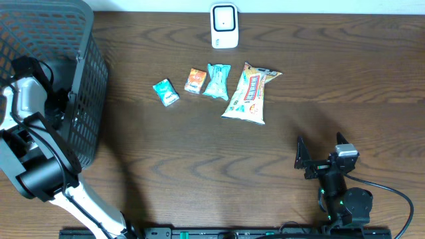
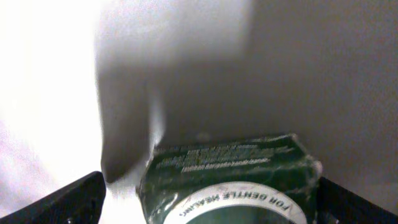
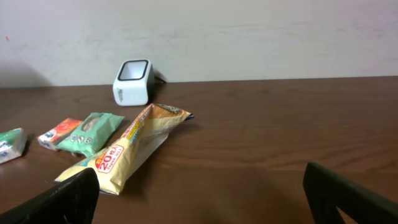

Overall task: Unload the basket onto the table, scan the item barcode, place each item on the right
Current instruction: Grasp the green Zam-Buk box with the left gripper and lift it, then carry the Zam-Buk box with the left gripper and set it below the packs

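Observation:
A dark green box (image 2: 230, 162) with a white ring reading "FOR GENTLE HEALING" fills the bottom of the left wrist view. It lies between the fingers of my left gripper (image 2: 211, 194), which stands open around it; the left finger (image 2: 78, 199) is clearly apart from it. That arm (image 1: 26, 93) reaches into the dark mesh basket (image 1: 89, 99), so the overhead view hides the gripper and box. A white barcode scanner (image 1: 224, 25) (image 3: 132, 82) stands at the table's back. My right gripper (image 1: 321, 151) (image 3: 199, 199) is open and empty over bare wood near the front right.
A yellow snack pack (image 1: 249, 93) (image 3: 127, 149), a teal pack (image 1: 217, 81) (image 3: 90, 130), a small orange pack (image 1: 195, 80) (image 3: 59, 132) and a small teal pack (image 1: 166, 91) (image 3: 9, 144) lie in a row in front of the scanner.

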Robot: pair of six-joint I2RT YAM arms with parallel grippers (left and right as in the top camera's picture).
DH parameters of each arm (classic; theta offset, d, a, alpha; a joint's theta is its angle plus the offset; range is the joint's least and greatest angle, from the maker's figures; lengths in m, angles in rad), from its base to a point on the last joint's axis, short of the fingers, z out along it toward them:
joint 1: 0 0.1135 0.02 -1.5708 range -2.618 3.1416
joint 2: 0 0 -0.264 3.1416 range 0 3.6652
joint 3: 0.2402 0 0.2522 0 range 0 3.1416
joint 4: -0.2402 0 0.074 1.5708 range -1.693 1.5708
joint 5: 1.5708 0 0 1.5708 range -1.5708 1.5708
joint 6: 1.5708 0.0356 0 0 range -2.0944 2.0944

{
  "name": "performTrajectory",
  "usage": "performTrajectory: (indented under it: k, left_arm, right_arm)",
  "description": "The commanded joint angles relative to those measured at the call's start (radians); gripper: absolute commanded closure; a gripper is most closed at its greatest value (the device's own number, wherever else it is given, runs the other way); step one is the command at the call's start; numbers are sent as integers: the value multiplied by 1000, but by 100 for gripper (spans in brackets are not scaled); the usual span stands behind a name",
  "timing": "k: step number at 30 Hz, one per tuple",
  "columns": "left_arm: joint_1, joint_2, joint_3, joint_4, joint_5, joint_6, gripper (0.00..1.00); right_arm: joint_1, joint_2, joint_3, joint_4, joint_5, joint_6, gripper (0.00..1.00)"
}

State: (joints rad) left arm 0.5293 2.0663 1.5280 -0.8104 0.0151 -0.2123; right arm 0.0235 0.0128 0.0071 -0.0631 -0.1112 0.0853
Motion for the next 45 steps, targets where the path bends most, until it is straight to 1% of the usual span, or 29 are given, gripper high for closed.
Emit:
performTrajectory:
  k: [1, 5, 7, 9, 10, 11, 12, 13, 15, 16, 17, 18, 19, 22, 23, 25, 30, 31, 35, 38, 40, 45]
  left_arm:
    - [7, 30, 11, 23, -34, 127, 2]
    - [7, 30, 11, 69, -34, 130, 1]
    - [7, 30, 11, 72, -28, 130, 8]
    - [7, 30, 7, 69, 21, 127, 9]
    - [7, 30, 3, 67, 73, 82, 9]
    - [7, 30, 2, 56, 82, 6, 10]
    - [7, 30, 0, 48, 83, -42, 11]
    - [7, 30, -2, 43, 83, -64, 12]
    - [6, 30, -9, 37, 82, -71, 19]
    - [6, 30, -11, 36, 82, -71, 20]
    - [6, 30, -18, 32, 82, -71, 23]
    - [6, 30, -19, 29, 82, -71, 28]
    - [6, 30, -19, 26, 82, -71, 37]
    - [6, 30, -19, 27, 82, -78, 38]
    - [6, 30, -19, 28, 82, -78, 41]
    - [6, 30, -11, 30, 83, -79, 51]
    - [6, 13, 21, 6, 83, -88, 51]
    - [6, -11, 23, 4, 85, -110, 51]
    - [6, -87, 28, 11, 114, -112, 51]
    - [6, -175, 38, 12, 113, -112, 51]
    - [6, -264, 51, 13, 113, -118, 51]
    - [6, -519, 62, 70, 113, -196, 51]
  right_arm:
    - [-9, -4, -2, -4, 3, -16, 1]
    - [-9, -4, -2, -4, 3, -16, 1]
    - [-9, -4, -2, -4, 3, -16, 1]
    - [-9, -4, -2, -4, 3, -16, 1]
    - [-9, -4, -2, -4, 3, -16, 1]
    - [-9, -4, -2, -4, 3, -16, 1]
    - [-9, -4, -2, -4, 3, -16, 1]
    - [-9, -4, -2, -4, 3, -16, 1]
    - [-9, -4, -2, -4, 3, -16, 1]
    - [-9, -4, -2, -4, 3, -16, 1]
    - [-9, -4, -2, -4, 3, -16, 1]
    - [-9, -4, -2, -4, 3, -16, 1]
    - [-9, -4, -2, -4, 3, -16, 1]
    - [-9, -4, -2, -4, 3, -16, 1]
    - [-9, -4, -2, -4, 3, -16, 1]
    - [-9, -4, -2, -4, 3, -16, 1]
    - [-9, -4, -2, -4, 3, -16, 1]
    - [-9, -4, -2, -4, 3, -16, 1]
    - [-9, -4, -2, -4, 3, -16, 1]
    - [-9, -4, -2, -4, 3, -16, 1]
    - [-9, -4, -2, -4, 3, -16, 1]
    - [-9, -4, -2, -4, 3, -16, 1]
